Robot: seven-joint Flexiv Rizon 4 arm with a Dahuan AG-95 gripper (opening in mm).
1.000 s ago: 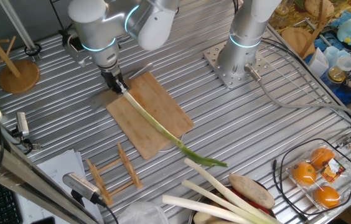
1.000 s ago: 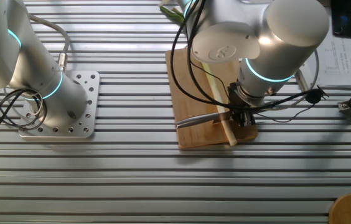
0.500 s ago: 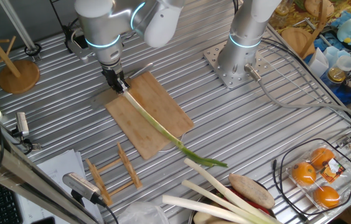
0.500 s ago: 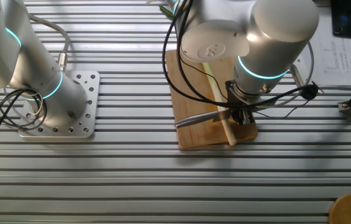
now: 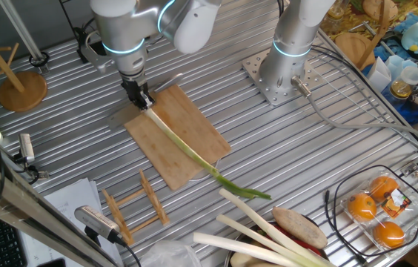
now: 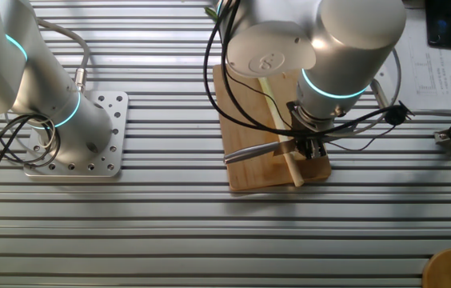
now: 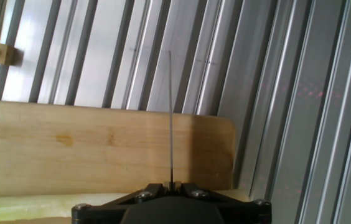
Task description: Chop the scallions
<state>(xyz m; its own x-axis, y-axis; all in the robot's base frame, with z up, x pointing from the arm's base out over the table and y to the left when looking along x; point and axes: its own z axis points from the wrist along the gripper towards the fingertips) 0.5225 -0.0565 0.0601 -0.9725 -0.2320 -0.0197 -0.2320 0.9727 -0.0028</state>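
The scallion (image 5: 187, 150) lay diagonally along the board (image 5: 178, 136), its pale end at the board's far-left corner and its dark green tip running off the near-right edge onto the tabletop (image 5: 305, 141). In the other fixed view the pale end (image 6: 288, 164) reached the board's (image 6: 245, 120) near edge. In the hand view the stalk (image 7: 32, 208) showed only as a pale strip along the bottom.

The fingers (image 5: 141, 98) were closed on a knife (image 6: 253, 154), held right over the pale end. The blade (image 7: 170, 115) showed edge-on in the hand view, a thin line standing across the board (image 7: 101, 146). Whether it touched the stalk I could not tell.

The arm (image 5: 124, 33) had risen a little, almost vertically, wrist straight over the board's far-left corner, elbow bent back toward the base (image 5: 276, 78).

Thicker pale stalks (image 5: 261, 230) lay near, beside a wooden rack (image 5: 135, 208), well apart from the board.
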